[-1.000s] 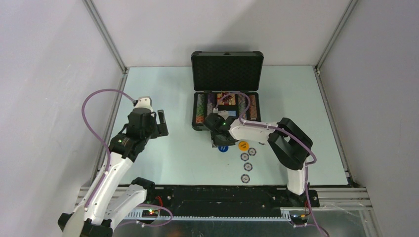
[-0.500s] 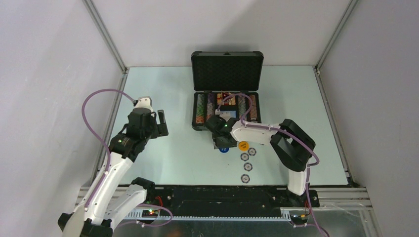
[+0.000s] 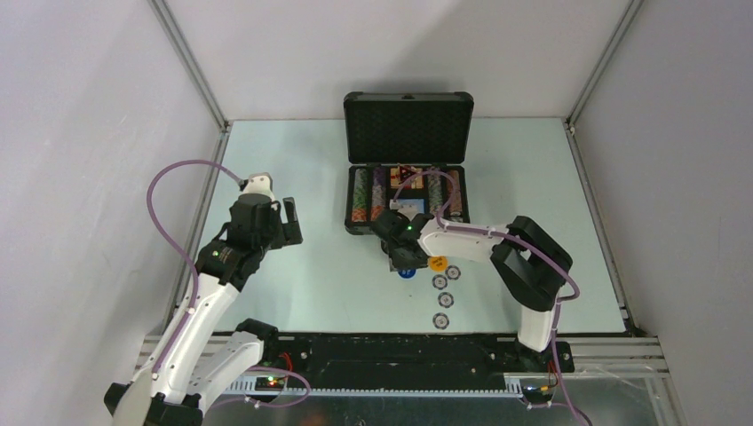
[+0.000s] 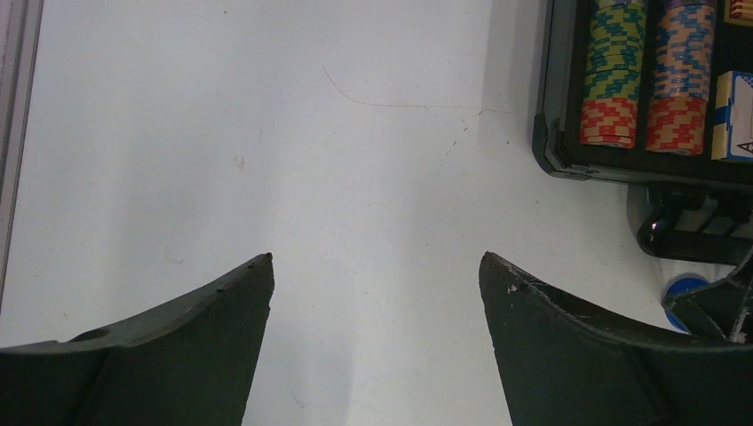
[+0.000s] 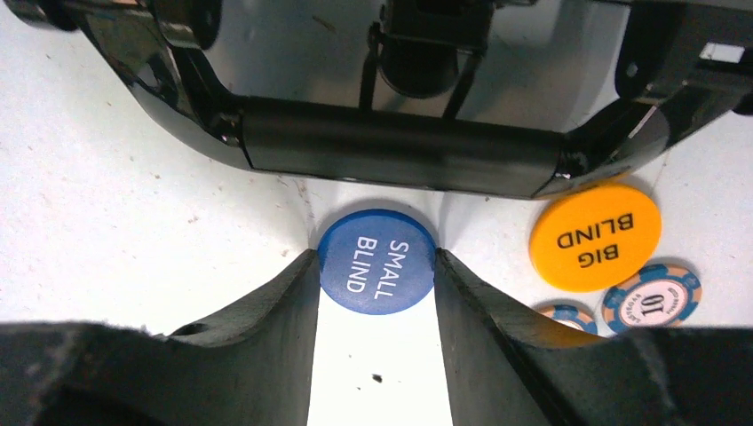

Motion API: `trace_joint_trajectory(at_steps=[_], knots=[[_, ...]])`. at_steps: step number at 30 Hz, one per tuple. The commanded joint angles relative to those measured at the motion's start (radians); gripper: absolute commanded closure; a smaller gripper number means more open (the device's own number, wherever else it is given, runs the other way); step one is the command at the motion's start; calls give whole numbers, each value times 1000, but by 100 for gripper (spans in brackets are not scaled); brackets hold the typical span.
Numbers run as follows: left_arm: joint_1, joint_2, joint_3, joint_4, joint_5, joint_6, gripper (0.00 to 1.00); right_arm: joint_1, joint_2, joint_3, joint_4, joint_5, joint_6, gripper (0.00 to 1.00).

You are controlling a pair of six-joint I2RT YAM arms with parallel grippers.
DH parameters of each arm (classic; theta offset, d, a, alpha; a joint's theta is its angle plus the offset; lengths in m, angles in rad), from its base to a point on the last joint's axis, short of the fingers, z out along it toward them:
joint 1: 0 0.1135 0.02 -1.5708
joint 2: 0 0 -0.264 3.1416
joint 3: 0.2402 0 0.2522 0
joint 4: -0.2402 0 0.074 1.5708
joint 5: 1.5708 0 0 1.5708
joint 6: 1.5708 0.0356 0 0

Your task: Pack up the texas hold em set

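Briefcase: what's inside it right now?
Rows of striped poker chips sit in the briefcase slots, with a card box beside them. The right arm overhangs the near middle, so whatever lies under it is hidden.

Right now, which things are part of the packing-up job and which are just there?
For packing: briefcase, stacked chips, blue Small Blind button, orange Big Blind button, loose chips.
Just there: table, purple cables.

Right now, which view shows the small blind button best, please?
The right wrist view: the small blind button sits centred between the fingers of the right gripper, lettering legible. Top external shows a half-hidden blue speck; left wrist, a sliver.
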Motion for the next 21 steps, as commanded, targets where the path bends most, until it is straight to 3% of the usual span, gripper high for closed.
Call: trace_joint_trajectory(at_steps=[1,15,21], knots=[[9,1,-2,31,11,12,10,-19,-78,-11,-38,-4,-18,51],[9,1,-2,32,9,13,10,-72,-153,46,-53,-8,-76,50],[9,1,-2,31,10,13,10,-129,-125,162,-100,12,-134,49]])
